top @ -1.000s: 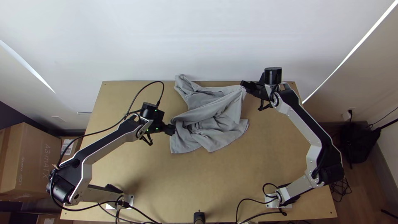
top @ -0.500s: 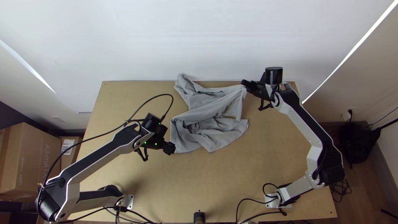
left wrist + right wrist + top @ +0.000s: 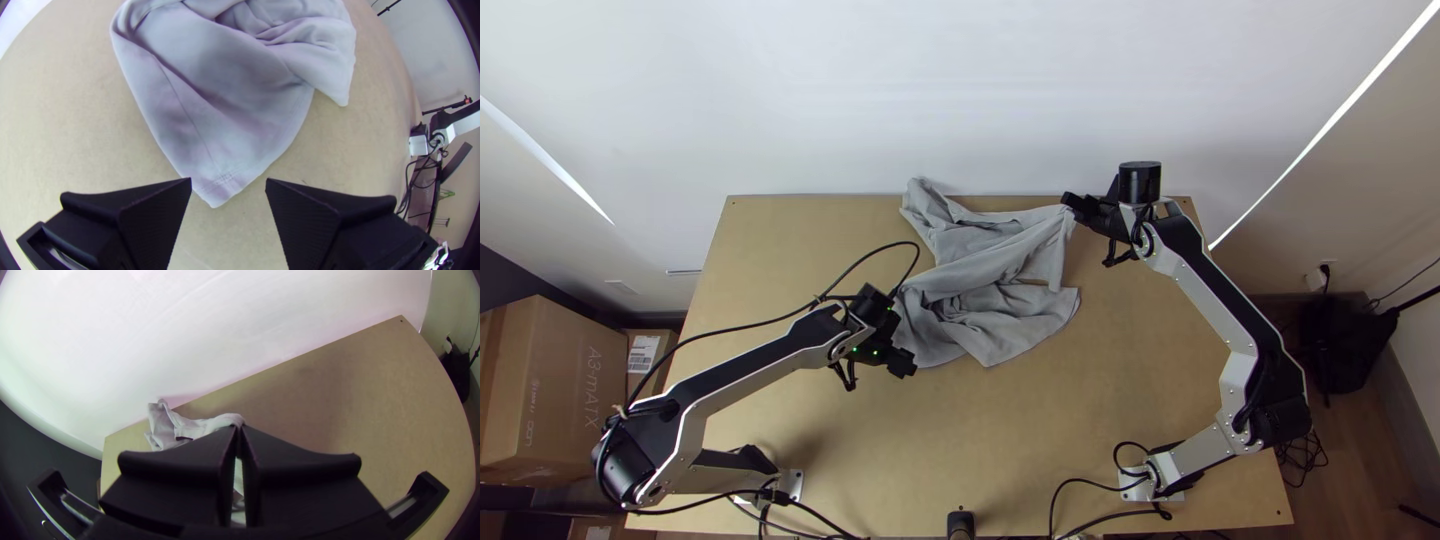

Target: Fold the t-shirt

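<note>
One t-shirt (image 3: 990, 270), grey, bunched and creased: lies from the far edge of the surface (image 3: 980, 450) down to its middle, one end up at the far edge left of centre, the nearer part flatter, with a corner toward the surface's left side.

One right gripper (image 3: 1068, 202), near the far right corner: clenched on a gathered bit of the t-shirt, its fingers (image 3: 300, 465) pressed together around the cloth.

One left gripper (image 3: 906, 366), left of the surface's centre, at the t-shirt's nearer left corner: released, its fingers (image 3: 155, 215) spread wide; in the left wrist view that corner points into the gap, unclamped.

Surroundings: one pale wall (image 3: 980, 90) behind the far edge; cardboard boxes (image 3: 545, 390) beyond the left edge.
</note>
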Available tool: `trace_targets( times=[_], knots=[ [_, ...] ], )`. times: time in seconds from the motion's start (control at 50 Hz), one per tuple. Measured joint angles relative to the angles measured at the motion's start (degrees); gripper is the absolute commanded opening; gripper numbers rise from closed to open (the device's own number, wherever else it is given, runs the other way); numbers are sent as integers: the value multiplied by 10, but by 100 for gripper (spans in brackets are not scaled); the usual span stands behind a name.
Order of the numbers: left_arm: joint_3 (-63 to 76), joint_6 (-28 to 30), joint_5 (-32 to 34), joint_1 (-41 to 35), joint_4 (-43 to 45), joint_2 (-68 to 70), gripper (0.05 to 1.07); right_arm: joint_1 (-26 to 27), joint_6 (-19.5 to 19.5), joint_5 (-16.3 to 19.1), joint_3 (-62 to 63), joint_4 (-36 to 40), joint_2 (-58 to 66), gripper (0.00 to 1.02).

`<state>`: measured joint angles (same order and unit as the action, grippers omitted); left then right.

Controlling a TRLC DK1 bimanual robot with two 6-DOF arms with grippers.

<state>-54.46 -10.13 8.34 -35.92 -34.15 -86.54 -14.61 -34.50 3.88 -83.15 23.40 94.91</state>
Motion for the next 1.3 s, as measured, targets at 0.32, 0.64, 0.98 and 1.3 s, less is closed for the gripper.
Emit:
trace_targets(
  times=[0.32, 0.64, 0.98, 1.3],
  knots=[
    [3, -2, -15, -8, 13, -41, 46, 0, 0, 0, 0, 0, 0, 2],
    [26, -4, -21, -21, 63, -39, 8, 1, 0, 0, 0, 0, 0, 2],
    [-5, -4, -17, 104, 19, 18, 8, 38, 14, -5, 0, 8, -8, 2],
    [-156, 7, -17, 282, -3, 92, 8, 63, 91, -15, -16, 38, -53, 2]
  ],
)
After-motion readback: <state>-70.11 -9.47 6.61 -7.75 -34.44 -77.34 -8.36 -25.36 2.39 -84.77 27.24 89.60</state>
